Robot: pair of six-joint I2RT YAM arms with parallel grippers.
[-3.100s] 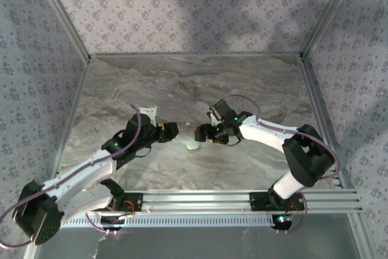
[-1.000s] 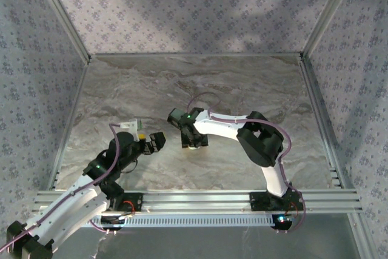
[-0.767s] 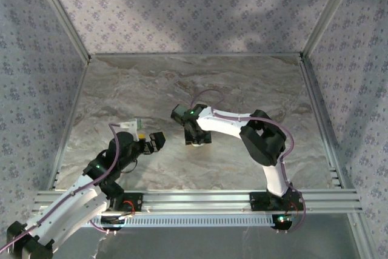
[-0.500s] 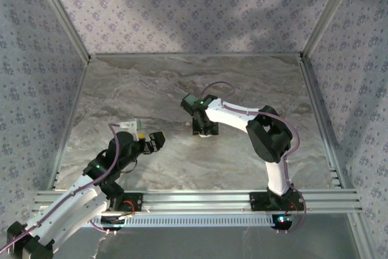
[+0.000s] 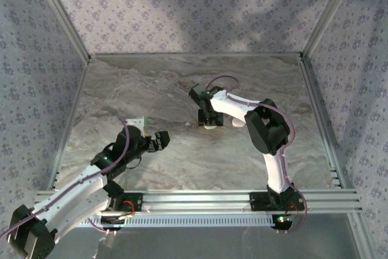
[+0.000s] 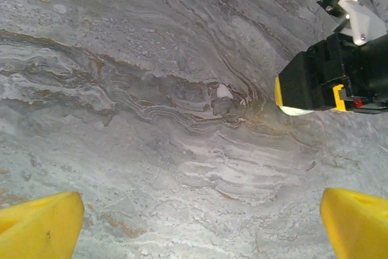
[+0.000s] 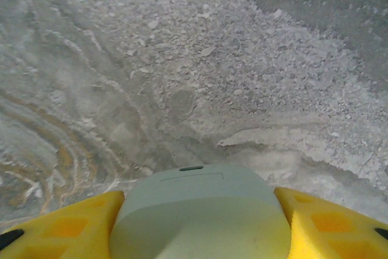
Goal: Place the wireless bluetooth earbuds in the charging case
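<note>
The pale green charging case (image 7: 200, 210), lid closed, sits between the yellow fingers (image 7: 60, 225) of my right gripper (image 7: 197, 228), which is shut on it. From above, that gripper (image 5: 209, 119) holds the case (image 5: 212, 126) just over the middle of the marble table. My left gripper (image 5: 162, 139) stands wide open to the lower left, well apart from the case, with nothing between its fingertips (image 6: 36, 228). In the left wrist view my left gripper (image 6: 197, 232) looks toward the right gripper (image 6: 327, 83). The earbuds are out of view. A tiny white speck (image 6: 223, 91) lies on the marble; I cannot tell what it is.
The grey marble tabletop (image 5: 145, 89) is walled by patterned panels at the back and sides, with aluminium posts (image 5: 60, 13) at the corners. An aluminium rail (image 5: 200, 199) carrying both arm bases runs along the near edge.
My right gripper has carried the case toward the back right, away from the left gripper. The left arm has edged slightly left and its gripper has opened wider.
</note>
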